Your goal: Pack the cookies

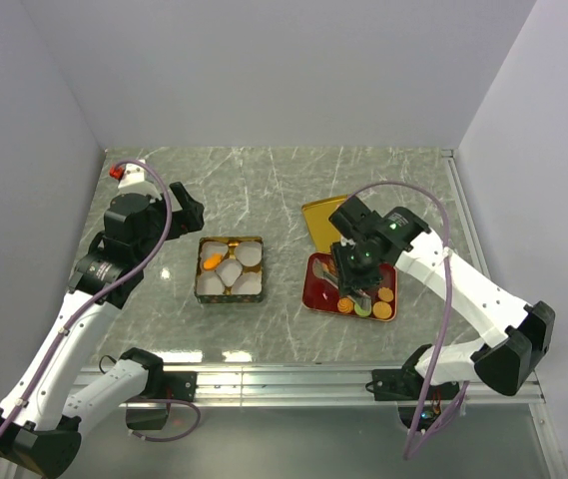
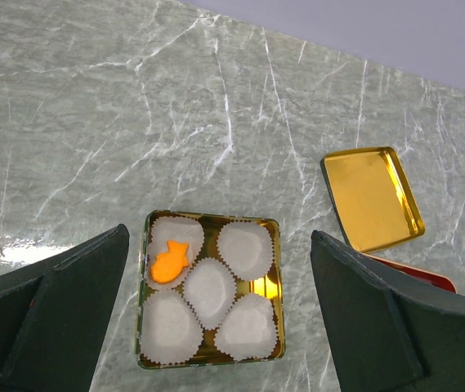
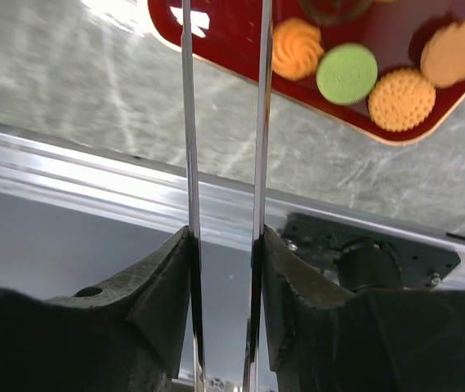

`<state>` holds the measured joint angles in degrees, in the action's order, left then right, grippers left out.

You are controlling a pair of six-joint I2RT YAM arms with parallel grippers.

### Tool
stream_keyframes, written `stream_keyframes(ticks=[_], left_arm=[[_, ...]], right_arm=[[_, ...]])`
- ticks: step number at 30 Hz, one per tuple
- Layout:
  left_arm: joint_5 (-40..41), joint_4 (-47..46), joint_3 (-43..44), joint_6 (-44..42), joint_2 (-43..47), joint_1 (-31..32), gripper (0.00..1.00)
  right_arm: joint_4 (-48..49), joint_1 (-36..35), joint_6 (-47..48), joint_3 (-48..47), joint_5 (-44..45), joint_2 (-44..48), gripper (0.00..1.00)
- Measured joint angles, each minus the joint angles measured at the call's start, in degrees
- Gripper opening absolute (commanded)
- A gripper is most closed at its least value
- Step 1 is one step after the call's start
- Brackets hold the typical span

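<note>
The left jaws point(image 1: 184, 212) hang spread wide and empty over the counter point(image 2: 93, 122), near the gold tin point(image 2: 265, 286) of paper cups point(image 2: 244, 249). One orange cookie point(image 2: 168, 261) sits in the tin's far-left cup. The other cookies point(image 3: 346, 73) lie on the red tray point(image 3: 224, 24) beneath the right jaws point(image 1: 353, 284). The thin blades of the tongs in the right jaws stand slightly apart, but the tips are hidden, so I cannot tell whether they grip anything.

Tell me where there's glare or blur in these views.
Top external: glare patches on the table near its front edge. Left wrist: sharp, one bright patch at left, the tin gleams gold. Right wrist: cookies slightly soft.
</note>
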<state>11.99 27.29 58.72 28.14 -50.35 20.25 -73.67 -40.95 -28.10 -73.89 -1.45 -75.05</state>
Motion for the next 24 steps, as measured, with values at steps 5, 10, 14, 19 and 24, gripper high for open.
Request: stream_keyframes(ticks=[5,10,14,19,24], left_arm=[[0.0,0.0,0.0,0.0,0.0,0.0,0.99],[-0.1,0.2,0.2,0.0,0.0,0.0,1.00],[-0.2,0.6,0.8,0.0,0.0,0.0,0.99],[-0.2,1.7,1.7,-0.1,0.3,0.0,0.99],[-0.1,4.1,4.2,0.0,0.4,0.0,0.99]], right_arm=[[-1.5,0.0,0.0,-7.0,0.2,-1.8,0.42],[-2.5,0.0,0.7,-14.7,0.3,-5.7,0.41],[-2.4,-0.4,1.9,-21.6,0.0,-9.5,0.41],[-1.9,-2.3,3.1,-30.6,-0.9,-15.8,0.41],[-1.2,-5.0,3.9,-36.8,-1.9,-22.6,0.41]])
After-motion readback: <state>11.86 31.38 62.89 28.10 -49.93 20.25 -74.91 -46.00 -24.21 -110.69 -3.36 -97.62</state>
